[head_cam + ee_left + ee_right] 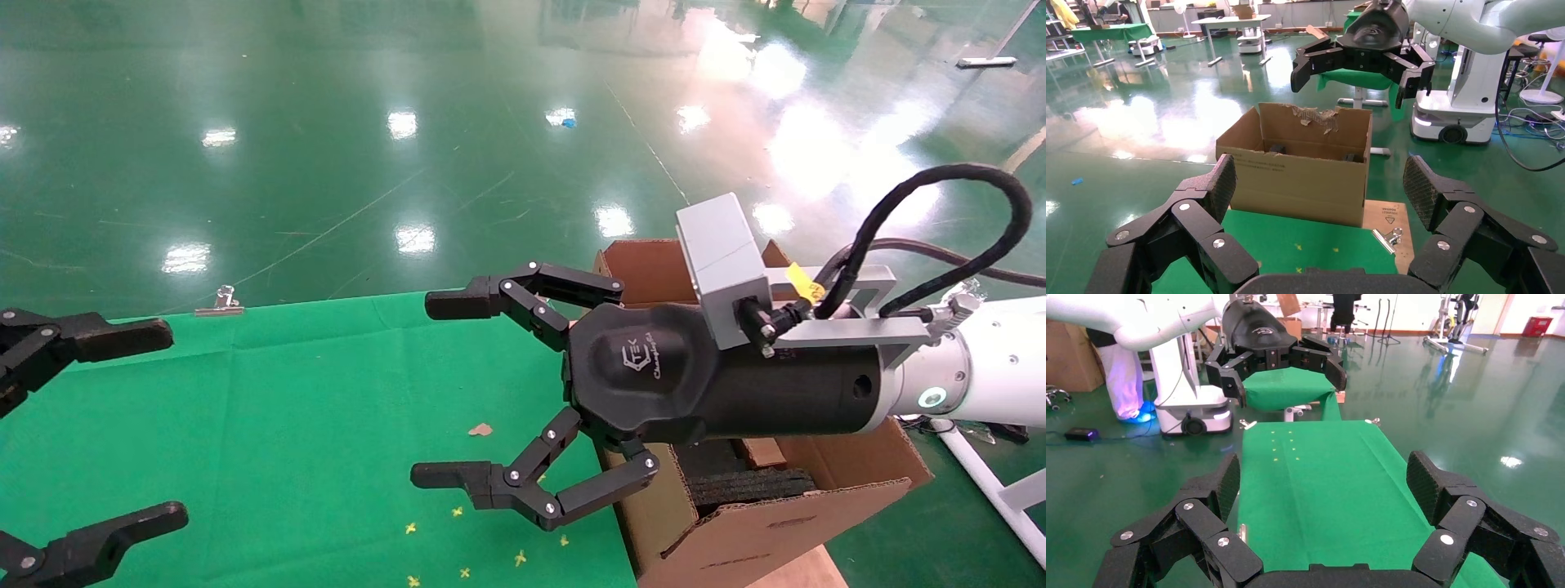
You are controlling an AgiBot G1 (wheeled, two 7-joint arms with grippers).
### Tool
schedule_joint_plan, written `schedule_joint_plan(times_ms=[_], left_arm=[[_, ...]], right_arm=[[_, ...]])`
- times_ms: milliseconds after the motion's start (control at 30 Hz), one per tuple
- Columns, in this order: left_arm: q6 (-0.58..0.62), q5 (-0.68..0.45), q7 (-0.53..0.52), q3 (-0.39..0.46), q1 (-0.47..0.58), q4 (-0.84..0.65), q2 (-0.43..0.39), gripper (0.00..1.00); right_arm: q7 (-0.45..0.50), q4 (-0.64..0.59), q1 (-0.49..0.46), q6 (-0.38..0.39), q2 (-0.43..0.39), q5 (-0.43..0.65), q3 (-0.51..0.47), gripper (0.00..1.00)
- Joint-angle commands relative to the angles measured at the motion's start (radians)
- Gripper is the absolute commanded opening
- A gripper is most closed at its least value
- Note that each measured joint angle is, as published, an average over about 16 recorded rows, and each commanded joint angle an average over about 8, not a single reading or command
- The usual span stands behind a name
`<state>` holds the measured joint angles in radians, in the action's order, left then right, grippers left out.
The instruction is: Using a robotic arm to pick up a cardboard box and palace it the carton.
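Observation:
The robotic arm (964, 367) on my right reaches in from the right. Its right gripper (440, 389) is open and empty, hovering above the green table's right part, its wrist over the carton (760, 531). The carton stands open off the table's right edge, with black foam (748, 486) inside; it also shows in the left wrist view (1303, 177). A brown cardboard piece (760, 451) shows inside under the wrist; I cannot tell whether it is the small cardboard box. My left gripper (163, 425) is open and empty at the table's left edge.
A green cloth (286, 425) covers the table, with small yellow marks and a brown scrap (480, 429). A metal binder clip (219, 304) sits at the far edge, another at the carton-side corner (1389, 237). Shiny green floor lies beyond.

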<state>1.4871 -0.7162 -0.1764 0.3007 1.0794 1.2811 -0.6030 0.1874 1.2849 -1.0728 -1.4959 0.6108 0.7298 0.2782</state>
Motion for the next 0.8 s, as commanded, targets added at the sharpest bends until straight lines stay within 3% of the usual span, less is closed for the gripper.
schedule_joint_plan(times_ms=[33, 800], left_arm=[[0.0, 0.0, 0.0, 0.0, 0.0, 0.0, 0.0, 1.0], [0.0, 0.0, 0.0, 0.0, 0.0, 0.0, 0.0, 1.0]], right_arm=[[0.0, -0.001, -0.001, 0.0, 0.0, 0.0, 0.001, 1.0], [0.001, -0.004, -0.004, 0.002, 0.001, 0.002, 0.005, 1.0]])
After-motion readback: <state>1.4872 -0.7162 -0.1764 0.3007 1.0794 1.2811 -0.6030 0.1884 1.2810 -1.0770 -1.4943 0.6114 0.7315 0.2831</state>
